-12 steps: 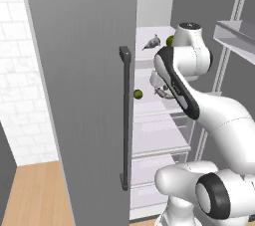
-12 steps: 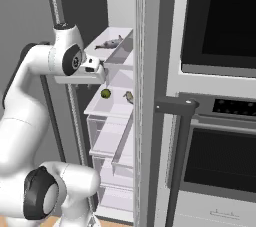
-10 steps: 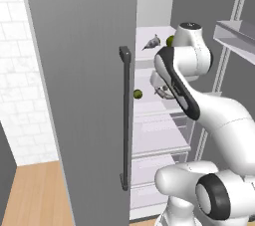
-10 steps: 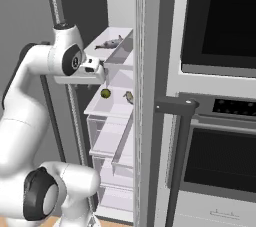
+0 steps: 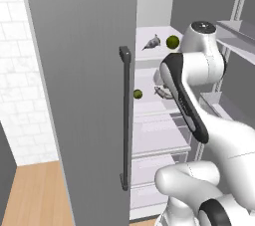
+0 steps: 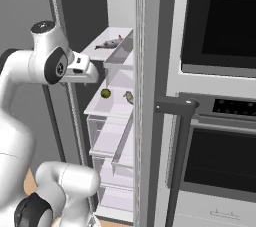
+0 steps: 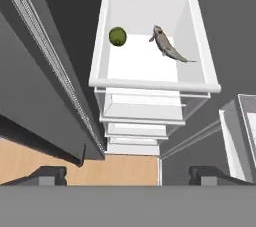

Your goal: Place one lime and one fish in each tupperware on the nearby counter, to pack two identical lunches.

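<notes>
I am in a home kitchen, facing an open fridge with white shelves and clear drawers holding two limes and two fish. Beside it stands a built-in wall oven with a bar handle, and the floor is light wood below white brick wall tiles.

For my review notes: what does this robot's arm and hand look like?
The arm is glossy white with rounded, bulbous links, dark grey joint caps and a black band along one link. The hand ends in two small dark grey, blocky fingertips. No cables are visible.
</notes>
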You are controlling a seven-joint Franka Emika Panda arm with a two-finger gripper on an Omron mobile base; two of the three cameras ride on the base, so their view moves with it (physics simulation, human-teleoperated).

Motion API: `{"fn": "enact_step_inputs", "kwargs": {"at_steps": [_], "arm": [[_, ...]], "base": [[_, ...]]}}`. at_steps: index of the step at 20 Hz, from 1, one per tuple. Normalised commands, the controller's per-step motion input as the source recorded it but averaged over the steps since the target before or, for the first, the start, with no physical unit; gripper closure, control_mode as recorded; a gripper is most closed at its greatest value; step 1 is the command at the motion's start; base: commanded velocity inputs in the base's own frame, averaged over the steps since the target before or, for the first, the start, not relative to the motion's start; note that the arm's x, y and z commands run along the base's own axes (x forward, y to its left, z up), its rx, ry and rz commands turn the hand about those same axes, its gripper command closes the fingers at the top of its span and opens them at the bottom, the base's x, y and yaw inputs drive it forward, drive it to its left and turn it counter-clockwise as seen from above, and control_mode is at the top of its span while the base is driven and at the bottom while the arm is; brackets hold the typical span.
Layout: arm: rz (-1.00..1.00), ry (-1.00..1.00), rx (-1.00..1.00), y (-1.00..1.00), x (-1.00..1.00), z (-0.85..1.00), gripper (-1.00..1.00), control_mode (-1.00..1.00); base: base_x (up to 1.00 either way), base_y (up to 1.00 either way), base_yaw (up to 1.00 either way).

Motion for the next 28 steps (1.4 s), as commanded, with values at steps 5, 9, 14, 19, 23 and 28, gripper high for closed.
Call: {"fn": "enact_step_inputs", "kwargs": {"at_steps": [5, 9, 14, 19, 23, 28], "arm": [[-0.29, -0.17, 0.02, 0.00, -0.08, 0.54, -1.00, -1.00], [-0.16, -0.07, 0.13, -0.12, 0.00, 0.69, -1.00, -1.00], [-0.08, -0.06, 0.20, -0.27, 0.00, 0.56, -1.00, -1.00], [-0.10, -0.17, 0.14, -0.21, 0.07, 0.36, -1.00, -1.00], [-0.10, -0.22, 0.10, -0.11, 0.35, 0.12, -1.00, -1.00], [-0.03, 0.01, 0.20, -0.14, 0.55, 0.11, -1.00, -1.00]], "base": [[0.00, 0.00, 0.00], [0.00, 0.00, 0.00], [0.00, 0.00, 0.00], [0.00, 0.00, 0.00], [0.00, 0.00, 0.00], [0.00, 0.00, 0.00]]}}
